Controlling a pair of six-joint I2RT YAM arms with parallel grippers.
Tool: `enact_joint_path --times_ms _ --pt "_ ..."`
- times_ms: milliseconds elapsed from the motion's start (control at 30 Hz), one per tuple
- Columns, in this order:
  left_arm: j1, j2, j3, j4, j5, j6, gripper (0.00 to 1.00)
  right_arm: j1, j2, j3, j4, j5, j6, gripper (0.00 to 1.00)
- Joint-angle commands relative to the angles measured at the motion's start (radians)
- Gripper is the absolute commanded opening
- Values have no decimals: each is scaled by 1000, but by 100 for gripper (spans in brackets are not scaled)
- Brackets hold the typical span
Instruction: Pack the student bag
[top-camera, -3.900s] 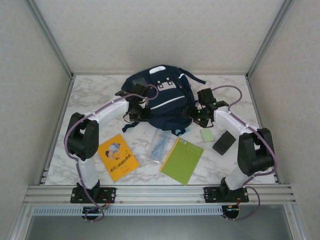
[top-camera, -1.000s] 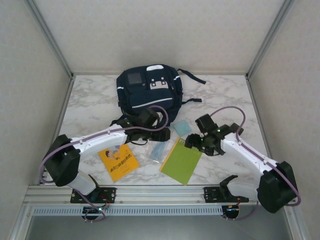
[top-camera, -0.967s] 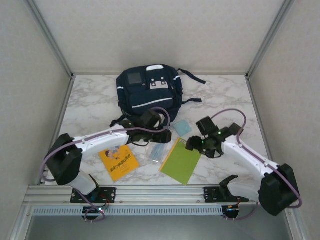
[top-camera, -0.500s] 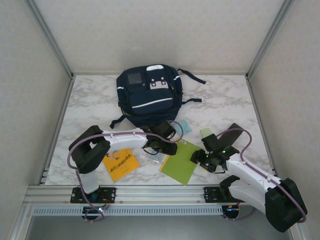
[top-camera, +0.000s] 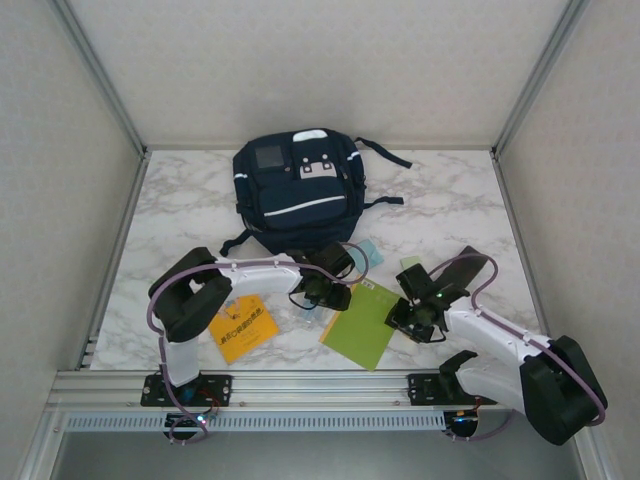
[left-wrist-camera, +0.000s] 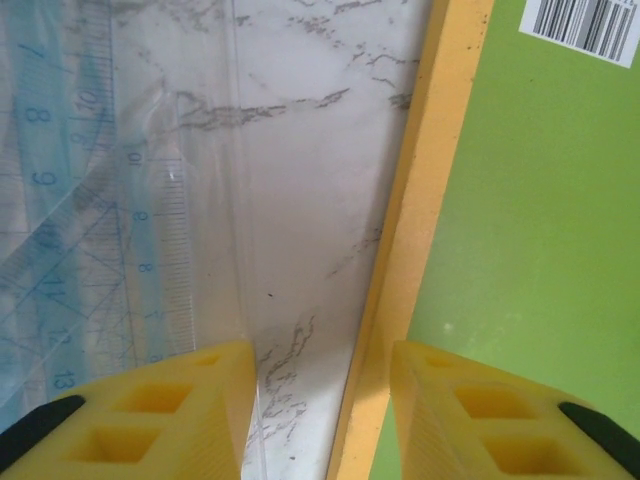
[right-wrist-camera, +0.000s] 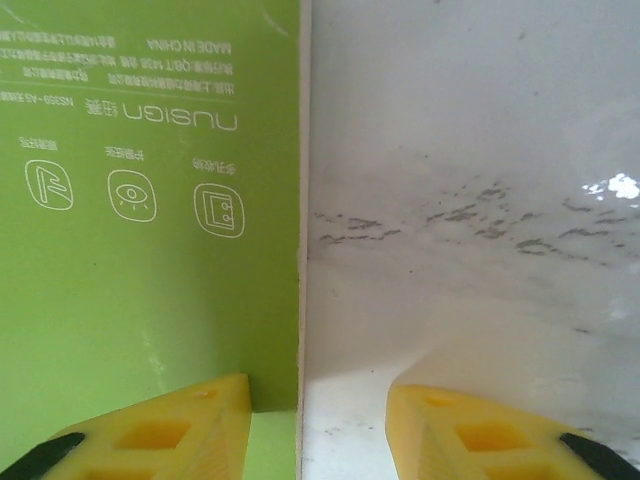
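Note:
The student bag (top-camera: 300, 190), dark navy with white stripes, lies at the back of the table, apart from both grippers. A green notebook (top-camera: 365, 325) lies flat in front of it. My left gripper (top-camera: 325, 293) is low over its left edge. In the left wrist view the left gripper (left-wrist-camera: 320, 360) is open, its fingers straddling the notebook's yellow edge strip (left-wrist-camera: 430, 180). My right gripper (top-camera: 412, 315) is at the notebook's right edge. The right wrist view shows the right gripper (right-wrist-camera: 318, 395) open, one finger over the green cover (right-wrist-camera: 150, 200), the other over marble.
A yellow book (top-camera: 240, 325) lies near the left arm. A clear pouch of rulers (left-wrist-camera: 90, 200) sits just left of the notebook. A light blue pad (top-camera: 366, 250), a small green pad (top-camera: 410, 265) and a dark case (top-camera: 472, 264) lie between the bag and the right arm.
Both arms have pulled back from near the bag towards the front and come down at the green notebook's two side edges. The left jaws have widened and the right jaws have narrowed.

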Motion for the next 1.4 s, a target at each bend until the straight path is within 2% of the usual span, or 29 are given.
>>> enact_joint_path --times_ms 0,200,367,533,733,967,1067,1200,1367 --pt "-3 67 2 7 12 -4 39 46 55 -44 355 -118 16 40" --pt "-4 63 3 3 32 -2 38 56 8 -30 353 -123 38 44" --pt "-4 80 14 -3 49 4 37 77 56 -25 387 -123 57 46" --pt "-3 79 14 -10 46 6 36 122 67 56 321 -78 48 43" --pt "4 83 14 -10 50 1 36 125 89 104 228 -53 43 40" --pt "8 92 15 -10 64 6 35 125 153 96 325 -92 37 36" --pt "11 101 21 -11 71 7 35 126 128 102 354 -113 32 32" --pt "14 109 26 -15 78 6 34 126 78 146 307 -129 14 26" --pt "18 111 29 -15 86 6 33 125 73 145 350 -160 16 26"
